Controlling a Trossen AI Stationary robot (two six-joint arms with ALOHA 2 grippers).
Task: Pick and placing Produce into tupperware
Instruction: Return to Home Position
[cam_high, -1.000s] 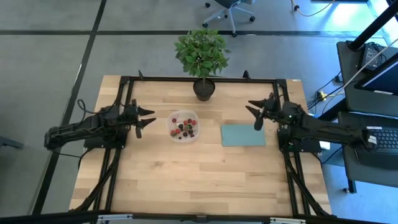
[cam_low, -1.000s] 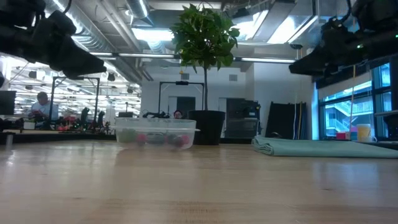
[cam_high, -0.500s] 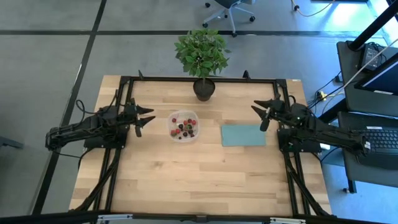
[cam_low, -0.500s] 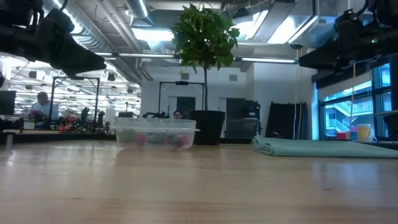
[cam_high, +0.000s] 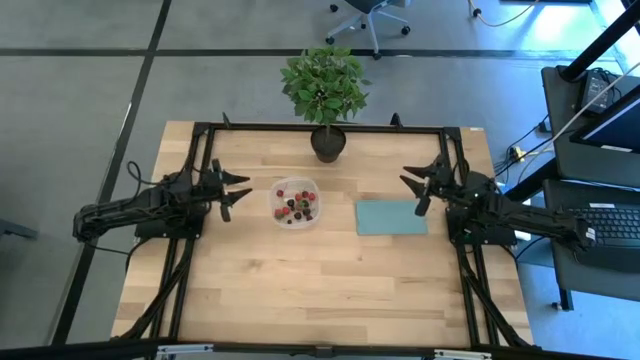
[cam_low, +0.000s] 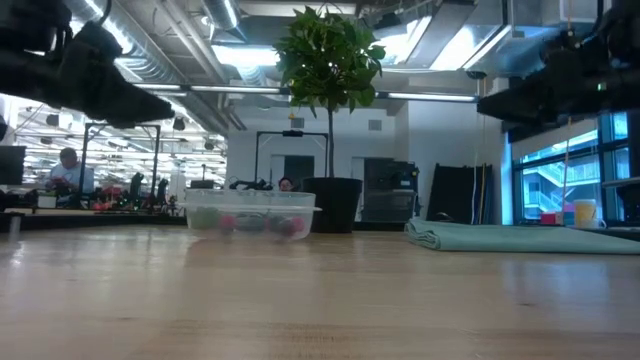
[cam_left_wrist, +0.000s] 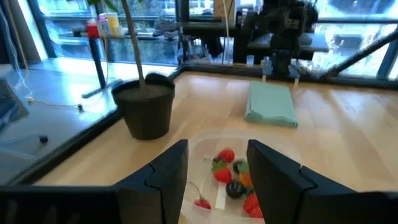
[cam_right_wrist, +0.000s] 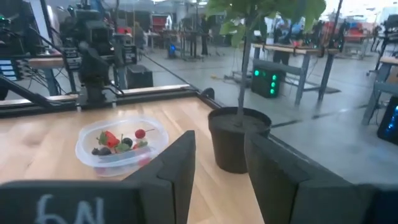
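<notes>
The clear squarish tupperware (cam_high: 295, 201) sits on the wooden table and holds several red and dark berries (cam_left_wrist: 229, 180); it also shows in the low view (cam_low: 251, 212) and the right wrist view (cam_right_wrist: 120, 147). My left gripper (cam_high: 235, 192) hovers open above the table just left of the tupperware, touching nothing. My right gripper (cam_high: 417, 185) hovers open over the far right corner of the teal sheet (cam_high: 391, 217), well right of the tupperware.
A potted plant (cam_high: 325, 95) stands at the table's far edge behind the tupperware. The folded teal sheet lies flat right of the tupperware (cam_low: 520, 236). A black frame (cam_high: 330, 128) rims the table. Bare wood lies toward the near edge.
My right gripper drew back toward the table's right edge, then came a little leftward again; it stays open and raised. The left arm, the tupperware and the berries have kept still.
</notes>
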